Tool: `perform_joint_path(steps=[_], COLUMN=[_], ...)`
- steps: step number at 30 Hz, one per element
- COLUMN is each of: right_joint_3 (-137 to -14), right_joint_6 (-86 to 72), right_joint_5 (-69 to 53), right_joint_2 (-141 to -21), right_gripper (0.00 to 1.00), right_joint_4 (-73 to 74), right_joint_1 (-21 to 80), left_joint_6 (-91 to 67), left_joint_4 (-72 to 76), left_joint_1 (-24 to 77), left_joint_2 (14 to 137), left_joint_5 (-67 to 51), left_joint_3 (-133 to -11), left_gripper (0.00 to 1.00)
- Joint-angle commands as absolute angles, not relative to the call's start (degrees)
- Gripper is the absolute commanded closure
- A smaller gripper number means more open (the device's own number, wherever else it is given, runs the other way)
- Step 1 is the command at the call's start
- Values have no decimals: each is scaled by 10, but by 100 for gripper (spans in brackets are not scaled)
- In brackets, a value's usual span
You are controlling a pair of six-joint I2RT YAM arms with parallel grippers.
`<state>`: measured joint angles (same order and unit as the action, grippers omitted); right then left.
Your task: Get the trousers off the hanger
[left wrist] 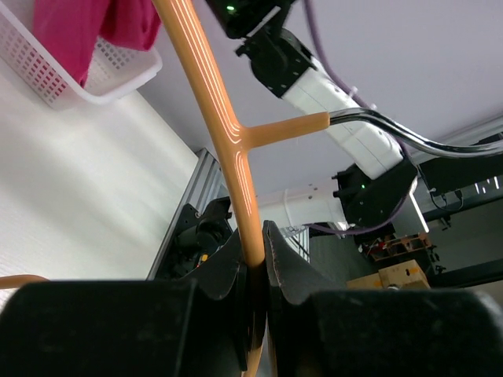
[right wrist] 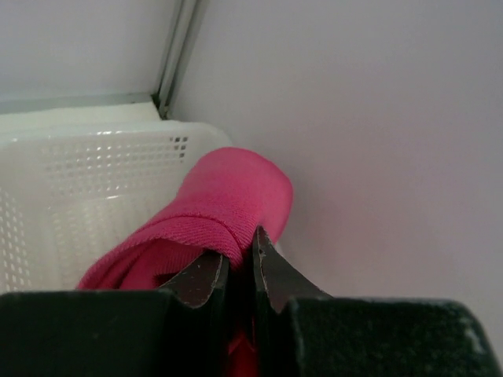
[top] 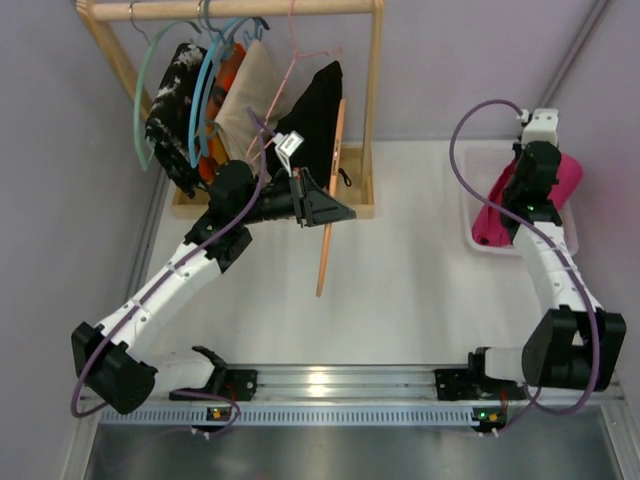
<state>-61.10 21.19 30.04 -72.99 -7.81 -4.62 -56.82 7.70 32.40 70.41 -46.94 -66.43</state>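
The black trousers [top: 312, 110] hang at the right end of the wooden rack [top: 230, 10], a thin drawstring dangling beside them. An orange hanger [top: 330, 200] slants down past them; my left gripper [top: 335, 212] is shut on its bar, and the left wrist view shows the bar [left wrist: 228, 133] pinched in the gripper [left wrist: 255, 251]. The magenta trousers [top: 505, 205] lie in and over a white basket [top: 475, 245] at the right. My right gripper [top: 530, 185] stands over them, and the right wrist view shows it [right wrist: 241, 251] shut on a magenta fold [right wrist: 228, 204].
The rack also holds blue and green hangers [top: 205, 90], a pink wire hanger [top: 300, 50], and beige, orange and black-and-white garments [top: 240, 100]. The basket [right wrist: 94, 173] sits against the right wall. The rack's wooden base [top: 270, 210] lies just behind my left gripper.
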Motion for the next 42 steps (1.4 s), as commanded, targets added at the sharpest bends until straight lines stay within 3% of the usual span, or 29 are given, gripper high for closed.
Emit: perform_joint_path(steps=[1, 4, 7, 8, 11, 19, 27, 31, 36, 42], right_joint_3=[-649, -667, -695, -702, -696, -700, -715, -722, -718, -692], right_joint_6=[192, 185, 148, 140, 113, 83, 11, -153, -370, -362], right_joint_5=[273, 258, 234, 214, 182, 50, -261, -400, -407, -302], right_joint_2=[-795, -860, -905, -910, -898, -795, -608, -525, -495, -494], right_gripper=[100, 97, 64, 46, 29, 1, 1, 0, 1, 3], right_joint_4=[-191, -180, -139, -133, -118, -2, 125, 112, 98, 86], right_joint_1=[-51, -51, -54, -57, -64, -112, -156, -150, -80, 152], left_joint_6=[-555, -554, -551, -552, -551, -554, -562, -569, -602, -634], left_joint_4=[114, 114, 114, 114, 114, 114, 114, 114, 134, 145], left_joint_1=[326, 326, 326, 326, 326, 326, 328, 334, 335, 335], left_joint_2=[683, 686, 686, 686, 683, 685, 692, 698, 710, 727], left_joint_5=[-478, -477, -476, -475, -472, -468, -454, -446, -433, -407], left_joint_3=[-693, -693, -692, -692, -689, -694, -717, -726, -727, -733], left_gripper=[100, 100, 100, 100, 100, 100, 100, 100, 100, 100])
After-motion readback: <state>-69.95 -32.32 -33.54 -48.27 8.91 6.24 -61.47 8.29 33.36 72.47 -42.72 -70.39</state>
